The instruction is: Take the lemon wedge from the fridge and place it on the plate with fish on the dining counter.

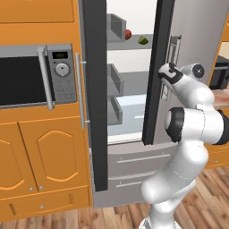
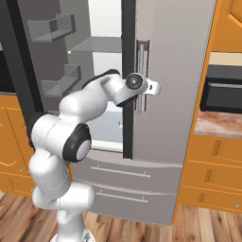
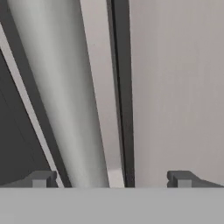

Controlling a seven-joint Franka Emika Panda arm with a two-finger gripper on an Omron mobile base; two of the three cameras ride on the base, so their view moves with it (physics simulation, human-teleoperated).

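Note:
The fridge (image 1: 197, 31) stands with its left door swung wide and its right door ajar. On an upper shelf inside lies the lemon wedge (image 1: 143, 40), small and yellow-green, next to a small round red fruit (image 1: 128, 34). My gripper (image 2: 154, 87) is at the right door's slim vertical handle (image 2: 141, 66), well below and right of the wedge. In the hand view the handle (image 3: 101, 96) runs up between my two fingertips (image 3: 41, 179), and the gripper (image 3: 111, 180) is open with nothing gripped. The plate, the fish and the dining counter are out of view.
A grey microwave (image 1: 27, 78) sits in orange cabinets (image 1: 40, 156) left of the fridge. The open left door's dark edge (image 1: 95, 98) juts toward me. Grey shelf bins (image 1: 115, 80) and lower drawers (image 1: 134, 163) belong to the fridge. A reddish marbled worktop (image 2: 218, 125) lies to the right.

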